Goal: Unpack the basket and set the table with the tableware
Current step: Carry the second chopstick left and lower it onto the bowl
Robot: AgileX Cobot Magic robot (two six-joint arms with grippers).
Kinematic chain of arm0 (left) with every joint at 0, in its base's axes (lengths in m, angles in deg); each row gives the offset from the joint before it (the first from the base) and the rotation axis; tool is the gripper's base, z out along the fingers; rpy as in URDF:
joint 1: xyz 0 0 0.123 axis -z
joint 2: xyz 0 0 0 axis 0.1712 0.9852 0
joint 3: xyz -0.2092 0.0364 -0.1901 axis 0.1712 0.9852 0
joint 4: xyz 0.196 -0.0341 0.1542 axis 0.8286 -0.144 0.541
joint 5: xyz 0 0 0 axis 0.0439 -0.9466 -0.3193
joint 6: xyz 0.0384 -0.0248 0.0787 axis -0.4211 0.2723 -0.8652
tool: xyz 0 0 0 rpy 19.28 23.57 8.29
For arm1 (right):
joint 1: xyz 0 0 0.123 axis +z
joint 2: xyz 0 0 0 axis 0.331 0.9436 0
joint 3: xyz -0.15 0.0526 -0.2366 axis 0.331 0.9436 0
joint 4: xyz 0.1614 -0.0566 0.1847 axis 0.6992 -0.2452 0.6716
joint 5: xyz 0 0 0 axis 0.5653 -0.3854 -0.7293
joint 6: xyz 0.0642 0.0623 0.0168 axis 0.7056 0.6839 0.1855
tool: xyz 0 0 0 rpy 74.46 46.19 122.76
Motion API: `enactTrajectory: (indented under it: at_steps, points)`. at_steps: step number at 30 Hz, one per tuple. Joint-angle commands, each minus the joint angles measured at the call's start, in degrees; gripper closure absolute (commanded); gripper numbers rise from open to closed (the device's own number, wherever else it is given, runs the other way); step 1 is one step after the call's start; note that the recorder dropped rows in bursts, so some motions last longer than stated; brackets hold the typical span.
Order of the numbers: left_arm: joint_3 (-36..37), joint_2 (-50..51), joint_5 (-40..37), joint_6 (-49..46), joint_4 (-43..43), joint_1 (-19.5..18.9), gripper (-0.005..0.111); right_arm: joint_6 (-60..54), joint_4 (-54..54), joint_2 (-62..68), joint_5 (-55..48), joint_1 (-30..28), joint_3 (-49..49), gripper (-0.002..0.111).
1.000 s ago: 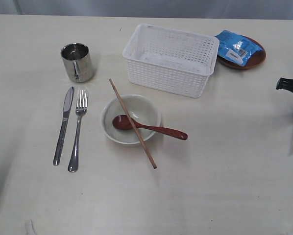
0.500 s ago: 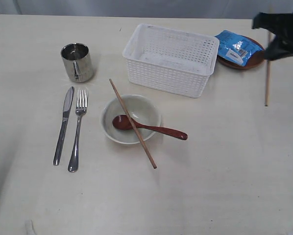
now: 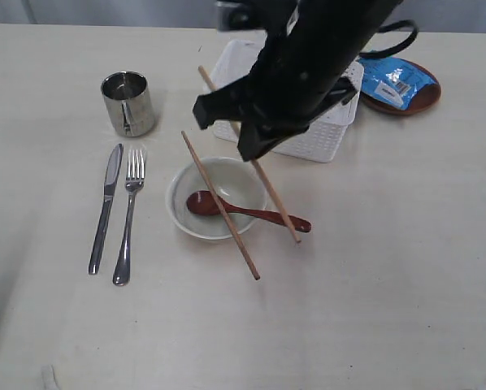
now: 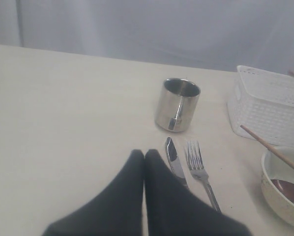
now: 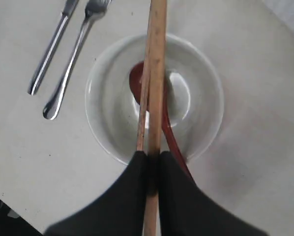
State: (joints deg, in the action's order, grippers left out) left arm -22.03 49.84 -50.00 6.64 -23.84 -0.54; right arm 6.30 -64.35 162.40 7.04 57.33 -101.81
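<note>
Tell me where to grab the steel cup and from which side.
Probably best to come down from above and pinch the steel cup across its round wall, just below the rim. It stands upright with its mouth open. Its handle faces the knife, so keep off that side.

My right gripper (image 3: 245, 134) has swung from the right edge of the table (image 3: 389, 284) across to the middle. It now hangs over the bowl (image 3: 180, 219) and hides part of the basket (image 3: 328, 145). The chopstick (image 3: 277, 200) pinched in my jaws has come along and now slants over the bowl's right rim, its tip by the spoon (image 3: 206, 203) handle.
</note>
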Motion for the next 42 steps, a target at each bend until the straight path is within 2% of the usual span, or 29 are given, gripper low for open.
enactTrajectory:
  at_steps: [1,24,42]
  points:
    - [0.16,-0.21,0.63,-0.03,-0.22,-0.06,0.107,0.75,1.27,4.81,0.43,1.49,-0.15,0.109]
    - [0.16,-0.21,0.63,-0.03,-0.22,-0.06,0.107,0.77,3.32,10.82,7.82,1.45,-0.15,0.109]
    - [0.16,-0.21,0.63,-0.03,-0.22,-0.06,0.107,0.52,3.55,11.27,6.82,1.45,-0.15,0.108]
